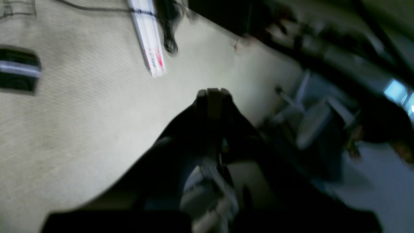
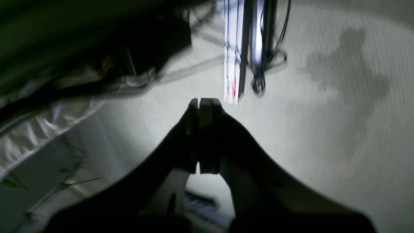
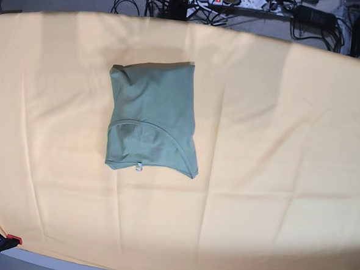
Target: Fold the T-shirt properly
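The sage-green T-shirt (image 3: 152, 117) lies folded into a rough rectangle on the yellow-orange table cloth (image 3: 277, 147), left of centre in the base view, with a small white tag (image 3: 139, 166) at its near edge. Only a gripper tip shows at the top edge of the base view. In the left wrist view my left gripper (image 1: 213, 94) is shut and empty, raised and pointing away from the table. In the right wrist view my right gripper (image 2: 203, 103) is shut and empty, also aimed at the room. The T-shirt is out of both wrist views.
Cables and power strips (image 3: 237, 1) lie on the floor beyond the table's far edge. A clamp (image 3: 2, 240) sits at the near left corner. A white power strip shows in the left wrist view and in the right wrist view (image 2: 234, 58).
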### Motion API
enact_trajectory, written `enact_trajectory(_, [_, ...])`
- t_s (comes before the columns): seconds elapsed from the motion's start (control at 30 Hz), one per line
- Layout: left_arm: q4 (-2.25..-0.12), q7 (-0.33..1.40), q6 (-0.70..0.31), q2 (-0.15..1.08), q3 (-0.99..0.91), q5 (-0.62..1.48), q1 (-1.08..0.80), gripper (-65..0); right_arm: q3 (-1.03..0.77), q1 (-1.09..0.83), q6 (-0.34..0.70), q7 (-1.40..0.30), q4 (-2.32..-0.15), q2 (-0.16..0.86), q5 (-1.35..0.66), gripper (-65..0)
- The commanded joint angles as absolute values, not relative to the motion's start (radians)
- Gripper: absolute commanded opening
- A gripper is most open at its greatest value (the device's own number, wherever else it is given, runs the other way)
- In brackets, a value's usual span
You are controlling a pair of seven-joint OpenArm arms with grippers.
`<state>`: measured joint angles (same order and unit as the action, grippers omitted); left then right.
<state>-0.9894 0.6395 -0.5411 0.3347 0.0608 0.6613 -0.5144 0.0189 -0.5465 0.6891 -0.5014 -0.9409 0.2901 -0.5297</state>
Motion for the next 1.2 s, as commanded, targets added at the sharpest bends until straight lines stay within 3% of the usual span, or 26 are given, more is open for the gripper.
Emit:
enact_trajectory(0.0, [-0.961,0.571,-0.552,0.321,0.068,0.648,-0.507,-65.0,0.041,-0.535,0.698,-0.451,-0.913,0.301,-0.499,-65.0])
enact_trajectory(0.1, [-0.839,0.215,-0.529,0.273,0.072,0.538,-0.469,-65.0,0.125,-0.451,0.679,-0.309,-0.831,0.299,-0.352,-65.0])
enact_trajectory(0.17, [-0.767,0.013,-0.441,0.248,0.072,0.442,-0.443,-65.0,0.187,-0.402,0.61,-0.247,-0.792,0.299,-0.292,-65.0])
enact_trajectory(0.23, [-0.704,-0.054,-0.338,0.221,0.072,0.325,-0.406,-65.0,0.245,-0.362,0.527,-0.188,-0.762,0.299,-0.246,-65.0])
enact_trajectory(0.33, [-0.618,-0.053,-0.236,0.178,0.071,0.179,-0.35,-65.0,0.323,-0.323,0.406,-0.131,-0.727,0.289,-0.192,-65.0])
enact_trajectory(0.43, [-0.544,-0.053,-0.165,0.142,0.071,0.163,-0.31,-65.0,0.376,-0.325,0.317,-0.131,-0.697,0.257,-0.17,-65.0])
enact_trajectory(0.6, [-0.503,-0.066,-0.079,0.092,0.071,0.052,-0.304,-65.0,0.411,-0.339,0.262,-0.093,-0.621,0.192,-0.11,-65.0])
enact_trajectory(1.17, [-0.504,-0.101,-0.119,0.064,0.071,0.06,-0.305,-65.0,0.411,-0.321,0.183,-0.11,-0.614,0.09,-0.017,-65.0])
